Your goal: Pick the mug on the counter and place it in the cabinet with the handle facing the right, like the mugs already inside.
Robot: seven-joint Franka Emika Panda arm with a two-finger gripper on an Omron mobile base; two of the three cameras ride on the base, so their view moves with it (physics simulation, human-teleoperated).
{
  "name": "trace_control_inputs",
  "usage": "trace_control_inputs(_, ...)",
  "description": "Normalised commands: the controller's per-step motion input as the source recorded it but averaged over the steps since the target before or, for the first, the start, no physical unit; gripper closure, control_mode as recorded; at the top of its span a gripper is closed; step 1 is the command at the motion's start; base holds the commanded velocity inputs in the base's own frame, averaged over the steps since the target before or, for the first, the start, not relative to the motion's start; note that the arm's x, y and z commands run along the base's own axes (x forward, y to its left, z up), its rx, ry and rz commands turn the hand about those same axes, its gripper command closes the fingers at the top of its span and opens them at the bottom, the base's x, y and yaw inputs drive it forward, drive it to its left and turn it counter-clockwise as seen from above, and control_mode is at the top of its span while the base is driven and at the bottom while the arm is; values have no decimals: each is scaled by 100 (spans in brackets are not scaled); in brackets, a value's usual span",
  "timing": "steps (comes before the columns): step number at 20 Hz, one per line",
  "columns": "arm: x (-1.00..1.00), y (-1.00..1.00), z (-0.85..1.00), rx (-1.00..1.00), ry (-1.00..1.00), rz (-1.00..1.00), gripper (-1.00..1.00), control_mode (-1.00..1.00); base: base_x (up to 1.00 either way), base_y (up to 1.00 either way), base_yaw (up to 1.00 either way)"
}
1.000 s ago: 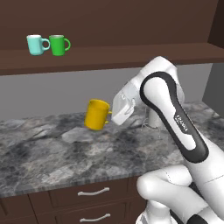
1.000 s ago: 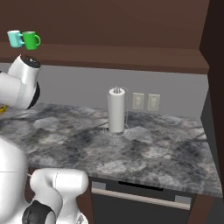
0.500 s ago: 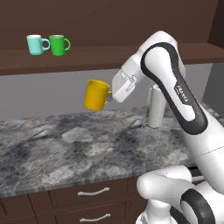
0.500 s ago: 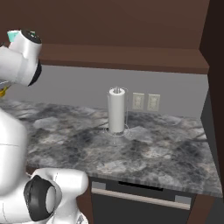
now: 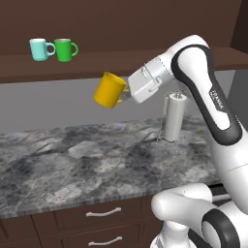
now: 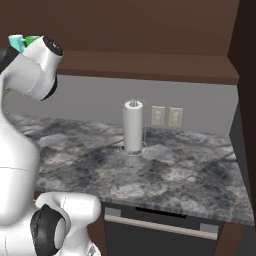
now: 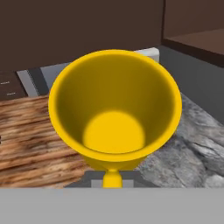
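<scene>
Glossy yellow-orange mug (image 5: 110, 90), tapered, loop handle pinched by tool (image 5: 127, 93), above marbled grey counter (image 5: 87, 160)

We count three mugs total: one yellow mug (image 5: 110, 90), one teal mug (image 5: 40, 49) and one green mug (image 5: 64, 49). There's one paper towel roll (image 6: 133, 126), two wall outlets (image 6: 158, 116) side by side, and two drawer handles (image 5: 103, 212) in the left base view.
</scene>
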Motion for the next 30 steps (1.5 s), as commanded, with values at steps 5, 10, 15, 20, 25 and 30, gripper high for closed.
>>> trace_control_inputs(5,25,-13,33,6,1,0,100,-100,0,0,0)
trace_control_inputs(10,39,-17,18,0,2,0,100,-100,0,0,0)
trace_control_inputs(15,52,-10,16,0,1,0,100,-100,0,0,0)
trace_control_inputs(20,34,-1,29,3,-1,0,100,-100,0,0,0)
trace_control_inputs(25,47,-7,-1,-1,-6,0,100,-100,0,0,0)
trace_control_inputs(30,55,-6,0,-1,-1,0,100,-100,0,0,0)
